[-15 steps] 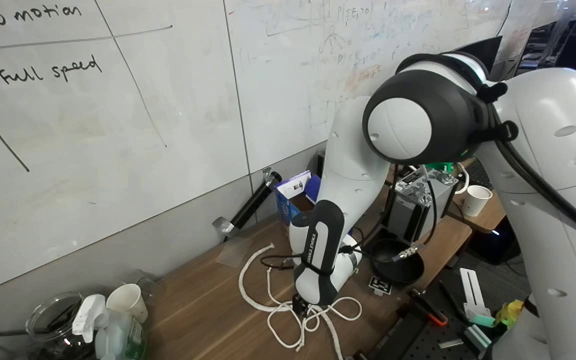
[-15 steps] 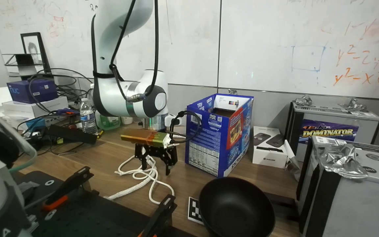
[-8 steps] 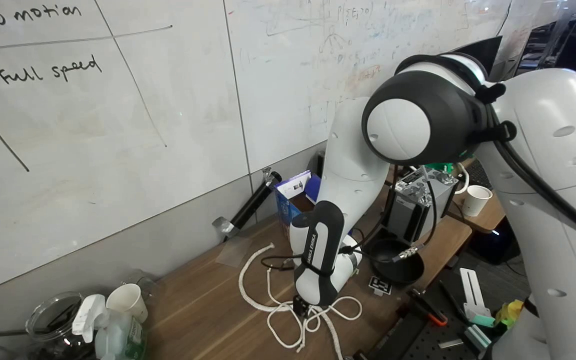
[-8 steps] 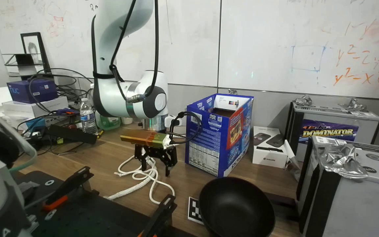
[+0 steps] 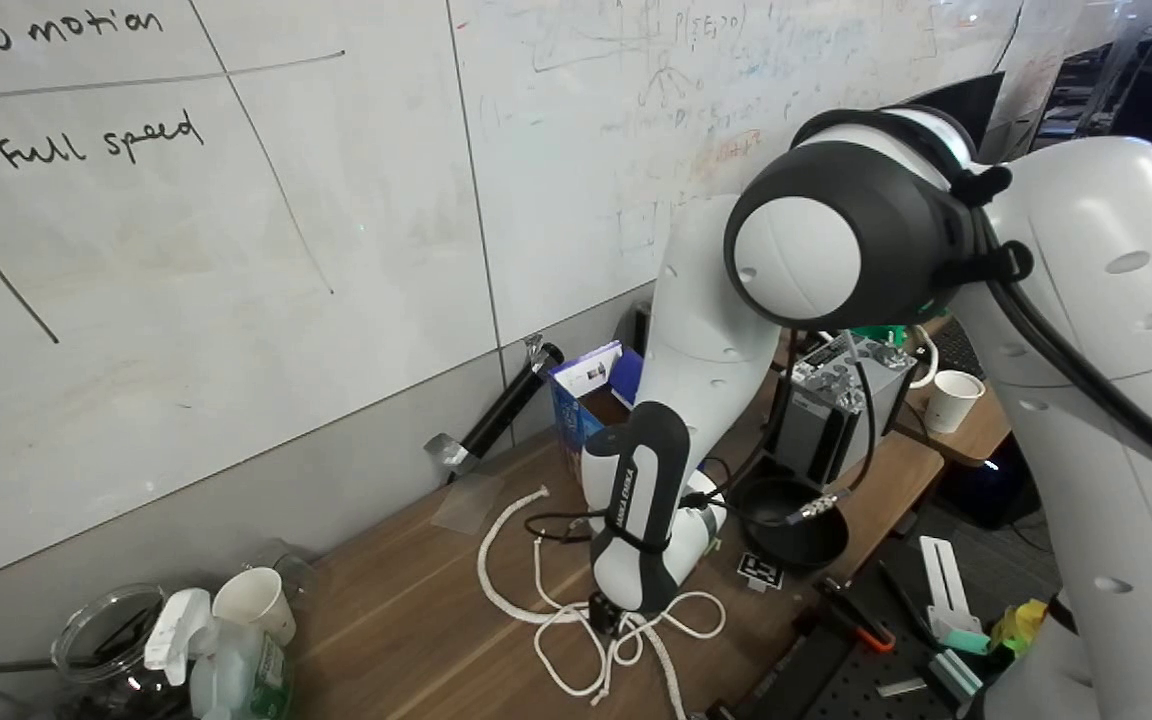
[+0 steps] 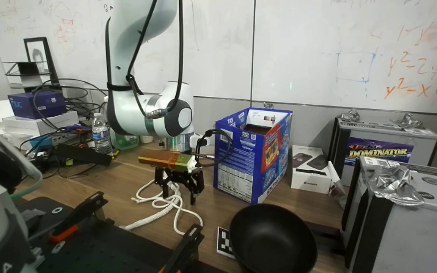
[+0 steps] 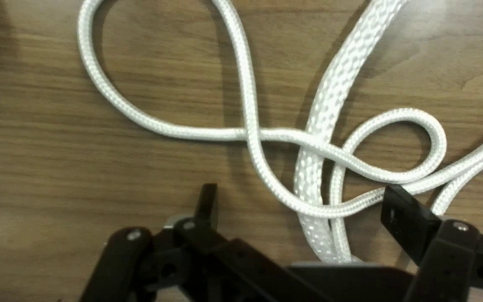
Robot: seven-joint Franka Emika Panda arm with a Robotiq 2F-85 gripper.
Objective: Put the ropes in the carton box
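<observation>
White braided ropes (image 7: pixel 247 84) lie looped beneath a spread black gripper (image 7: pixel 300 191)

The ropes rest on a brown wood-grain table (image 7: pixel 57 176): a broad flat braid (image 7: pixel 337 82) and a thinner round cord (image 7: pixel 216 134) that crosses it in loops.

In the wrist view the gripper's jaws stand wide apart, with stretches of the ropes showing in the gap between them. One black finger (image 7: pixel 407 220) overlaps a strand of the cord there; whether the two touch, I cannot tell.

Near the ropes, on the same table, stands a blue carton box (image 6: pixel 239 159) with a red printed side, upright and uncovered at the top. A white-and-black robot arm (image 5: pixel 706 300) hides part of it in an exterior view.

Just beside the carton box is a white rectangular box (image 6: pixel 311 181) printed with pictures of phones. A round black pan (image 6: pixel 273 239) sits next to a small black-and-white patterned card (image 6: pixel 224 242).

In an exterior view, a white paper cup (image 5: pixel 274 615) is just beside a clear spray bottle (image 5: pixel 231 670) with a white trigger head, both well apart from the ropes.
</observation>
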